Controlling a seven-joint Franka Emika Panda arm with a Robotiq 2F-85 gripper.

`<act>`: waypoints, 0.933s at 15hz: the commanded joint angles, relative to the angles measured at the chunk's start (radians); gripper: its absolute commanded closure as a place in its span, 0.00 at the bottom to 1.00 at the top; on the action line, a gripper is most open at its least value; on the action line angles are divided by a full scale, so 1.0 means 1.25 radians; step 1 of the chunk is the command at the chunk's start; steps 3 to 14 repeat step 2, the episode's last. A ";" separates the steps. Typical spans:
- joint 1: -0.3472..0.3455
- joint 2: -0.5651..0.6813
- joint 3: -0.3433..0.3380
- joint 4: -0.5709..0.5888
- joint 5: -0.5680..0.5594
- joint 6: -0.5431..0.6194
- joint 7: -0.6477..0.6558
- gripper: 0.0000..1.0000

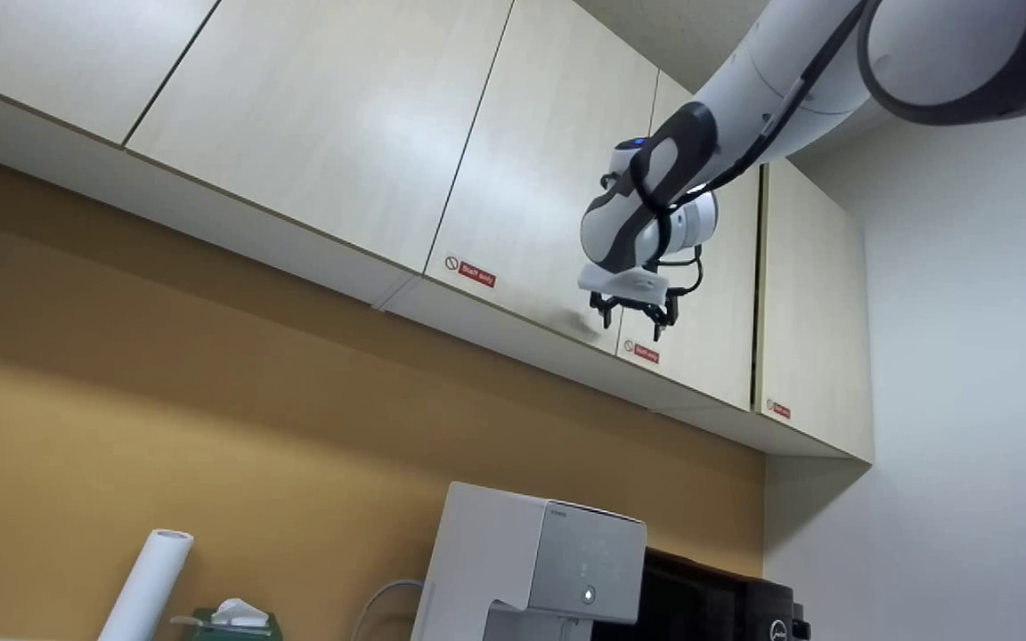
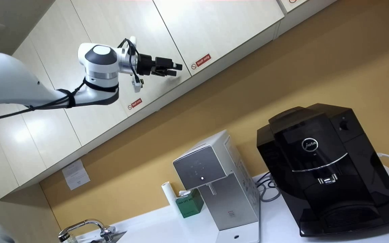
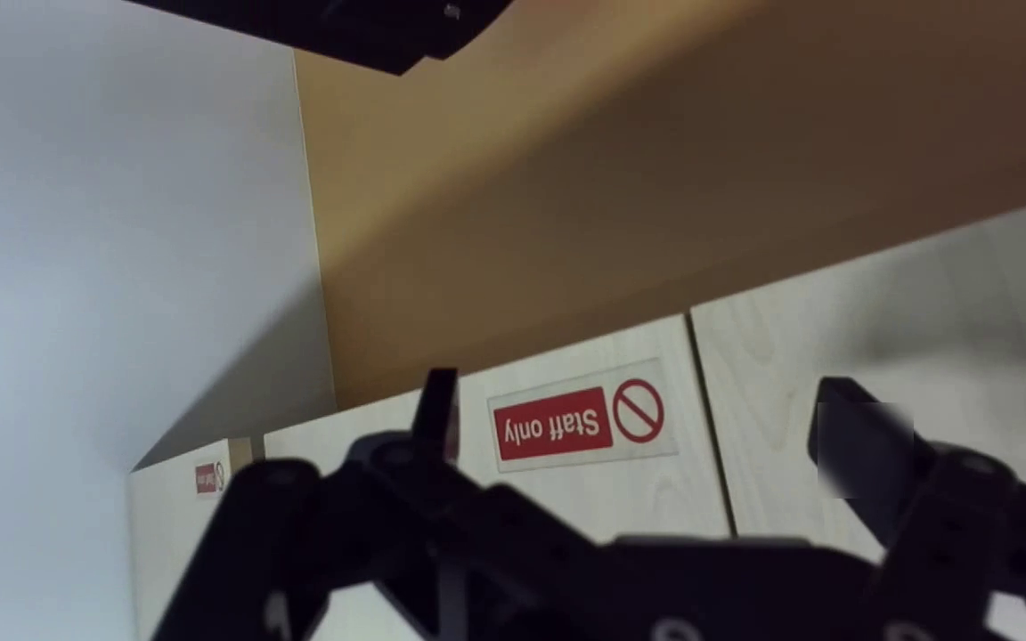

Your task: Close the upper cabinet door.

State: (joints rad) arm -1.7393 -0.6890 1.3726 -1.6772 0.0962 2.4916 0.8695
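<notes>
Above the white worktop (image 2: 164,229), my black two-fingered gripper (image 1: 631,322) is gaping, empty; I should be pressing the ajar-looking beige laminate door (image 1: 820,312) squarely toward the back edge.

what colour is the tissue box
Green; the tissue box shows best in an exterior view.

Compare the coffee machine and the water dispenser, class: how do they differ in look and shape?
The coffee machine is black, the water dispenser white and grey.
The coffee machine is broad, the water dispenser slimmer.
The coffee machine bears a round jura badge, the water dispenser a bright white dot.
Both stand on the white counter.
</notes>
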 commanded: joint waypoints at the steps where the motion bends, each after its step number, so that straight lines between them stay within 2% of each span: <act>1: 0.103 0.127 -0.035 -0.020 0.002 -0.073 -0.107 0.00; 2: 0.131 0.151 -0.052 -0.023 -0.003 -0.102 -0.133 0.00; 14: 0.131 0.151 -0.052 -0.023 -0.003 -0.102 -0.133 0.00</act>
